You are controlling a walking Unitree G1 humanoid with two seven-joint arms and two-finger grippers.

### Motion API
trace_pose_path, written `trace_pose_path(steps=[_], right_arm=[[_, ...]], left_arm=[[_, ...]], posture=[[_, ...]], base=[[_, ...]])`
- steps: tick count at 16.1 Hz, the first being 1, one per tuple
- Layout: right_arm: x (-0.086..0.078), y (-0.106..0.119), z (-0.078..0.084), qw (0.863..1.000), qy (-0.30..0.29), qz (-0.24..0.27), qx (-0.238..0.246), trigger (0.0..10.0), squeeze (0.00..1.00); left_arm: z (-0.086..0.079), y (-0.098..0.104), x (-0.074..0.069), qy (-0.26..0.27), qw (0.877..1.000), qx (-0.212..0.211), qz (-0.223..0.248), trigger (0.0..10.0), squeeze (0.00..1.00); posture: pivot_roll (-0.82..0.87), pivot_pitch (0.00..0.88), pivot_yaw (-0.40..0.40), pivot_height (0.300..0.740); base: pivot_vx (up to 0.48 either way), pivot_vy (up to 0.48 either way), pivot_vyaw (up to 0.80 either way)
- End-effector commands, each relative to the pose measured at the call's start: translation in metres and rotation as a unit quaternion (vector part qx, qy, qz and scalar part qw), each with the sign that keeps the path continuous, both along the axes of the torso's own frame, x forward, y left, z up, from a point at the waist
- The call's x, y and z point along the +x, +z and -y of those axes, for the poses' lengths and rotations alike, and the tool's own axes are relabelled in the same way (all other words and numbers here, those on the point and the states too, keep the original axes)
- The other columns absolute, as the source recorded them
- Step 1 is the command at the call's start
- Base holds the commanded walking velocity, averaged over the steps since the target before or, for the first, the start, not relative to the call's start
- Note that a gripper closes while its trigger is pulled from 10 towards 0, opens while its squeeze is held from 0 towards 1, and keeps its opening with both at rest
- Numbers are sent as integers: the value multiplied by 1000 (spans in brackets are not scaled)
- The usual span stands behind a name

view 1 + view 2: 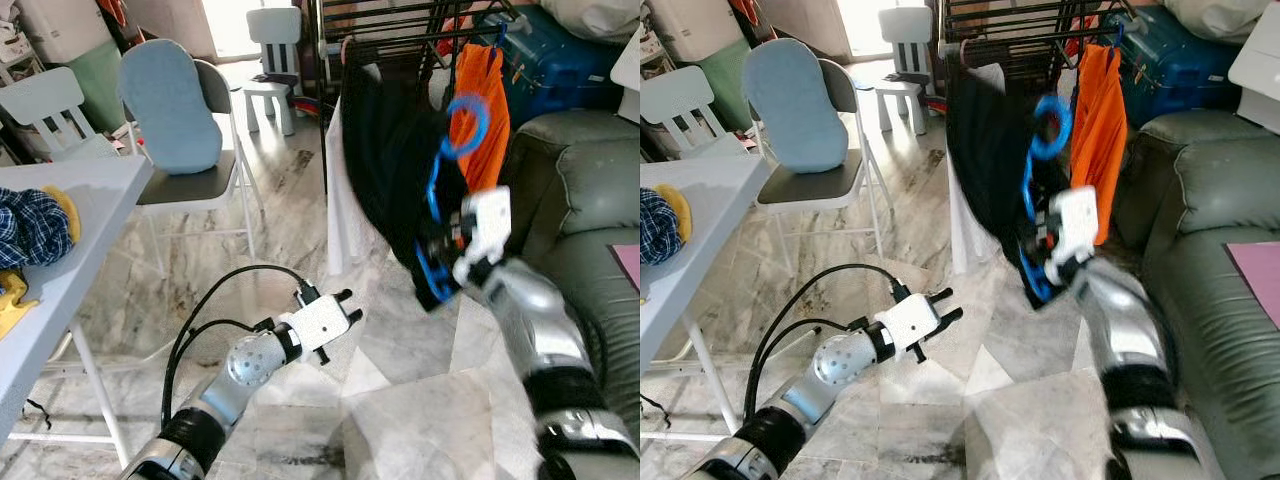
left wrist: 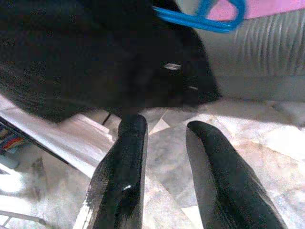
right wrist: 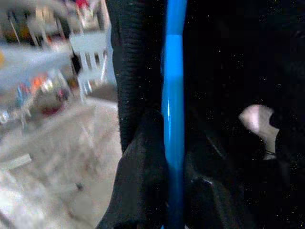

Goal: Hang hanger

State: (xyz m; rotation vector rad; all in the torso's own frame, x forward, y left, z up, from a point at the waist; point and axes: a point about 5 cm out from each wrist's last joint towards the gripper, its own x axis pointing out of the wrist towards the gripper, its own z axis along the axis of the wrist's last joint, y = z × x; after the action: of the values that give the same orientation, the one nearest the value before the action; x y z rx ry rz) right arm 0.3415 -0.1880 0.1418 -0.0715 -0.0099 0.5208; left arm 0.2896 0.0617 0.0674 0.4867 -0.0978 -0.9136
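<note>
Before the metal rack [image 1: 400, 30], right pincer [image 1: 445, 262] pinches a blue plastic hanger [image 1: 440, 200] (black cloth draped); left pincer [image 1: 345, 305] spread.

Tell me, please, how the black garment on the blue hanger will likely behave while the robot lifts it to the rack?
The black garment drapes in loose folds, so it is probably floppy and may swing. The thin blue hanger looks stiff and light. Held low by the right gripper, its hook may tilt under the cloth's weight.

Head stereo pair looks fwd/down, same scene; wrist cams close along own fingers [image 2: 124, 181].
</note>
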Motion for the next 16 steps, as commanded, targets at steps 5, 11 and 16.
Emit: trace_pose_path(steps=[5, 11, 16], right_arm=[[-12, 1, 6, 995, 38, 43, -79, 10000, 0], [-17, -10, 20, 995, 11, 23, -99, 10000, 0], [-22, -17, 19, 994, 18, 11, -110, 10000, 0]], left_arm=[[-18, 27, 8, 30, 997, -40, 61, 10000, 1000], [-60, 54, 37, 217, 965, -113, 94, 10000, 1000], [-82, 53, 44, 308, 931, -190, 42, 10000, 200]], posture=[[-181, 0, 59, 740], [-184, 0, 56, 740], [-187, 0, 44, 740]], base=[[0, 0, 0], [0, 0, 0], [0, 0, 0]])
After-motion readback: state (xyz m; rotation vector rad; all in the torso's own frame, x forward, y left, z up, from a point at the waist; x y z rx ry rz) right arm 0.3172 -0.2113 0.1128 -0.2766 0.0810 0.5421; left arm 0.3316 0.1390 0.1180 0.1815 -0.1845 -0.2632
